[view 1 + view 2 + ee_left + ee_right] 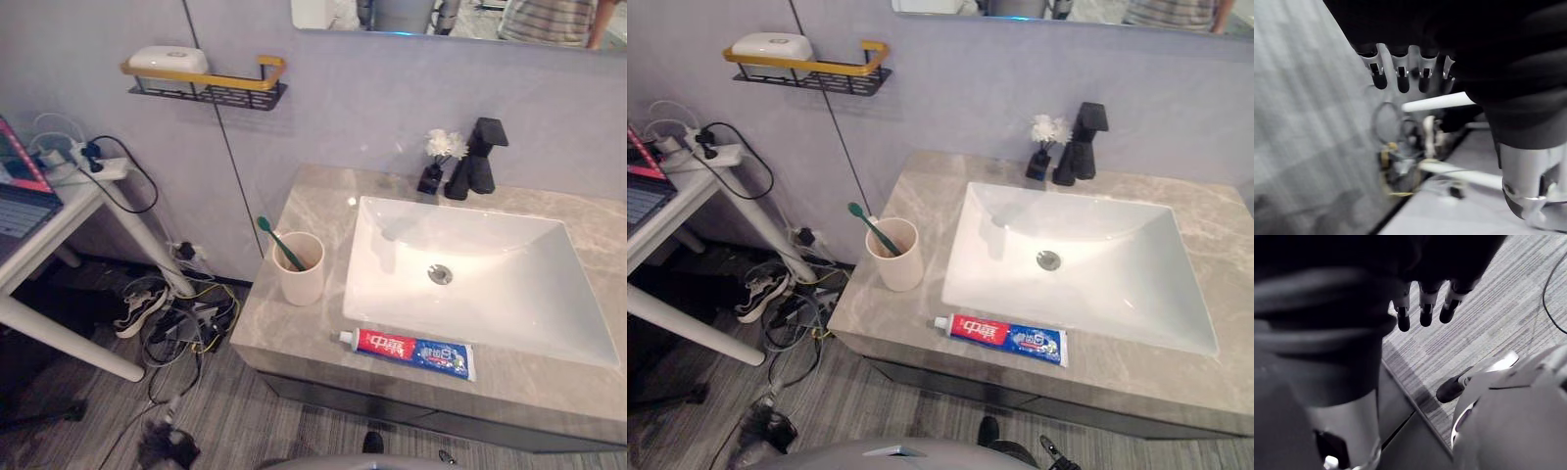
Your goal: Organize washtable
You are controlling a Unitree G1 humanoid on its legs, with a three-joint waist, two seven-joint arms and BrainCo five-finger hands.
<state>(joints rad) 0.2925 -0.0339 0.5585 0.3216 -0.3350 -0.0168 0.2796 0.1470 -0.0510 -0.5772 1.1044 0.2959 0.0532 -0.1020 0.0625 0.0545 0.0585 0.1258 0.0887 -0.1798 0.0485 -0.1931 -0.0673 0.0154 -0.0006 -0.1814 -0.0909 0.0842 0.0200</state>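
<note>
A red, white and blue toothpaste tube [407, 352] lies flat along the front edge of the marble washtable [294, 323], just before the white sink [509, 294]. Left of the sink a beige cup [300, 272] stands upright with a green toothbrush [279, 240] leaning in it. My left hand [1400, 71] hangs low beside the washtable over the grey floor, fingers straight and holding nothing. My right hand [1425, 303] also hangs down over the floor, its fingers relaxed and empty.
A black faucet [480, 157] and a small dark vase of white flowers [439, 162] stand behind the sink. A wall shelf [211, 88] holds a white soap box [168, 59]. A white table [59, 211] and tangled cables [181, 323] are on the left.
</note>
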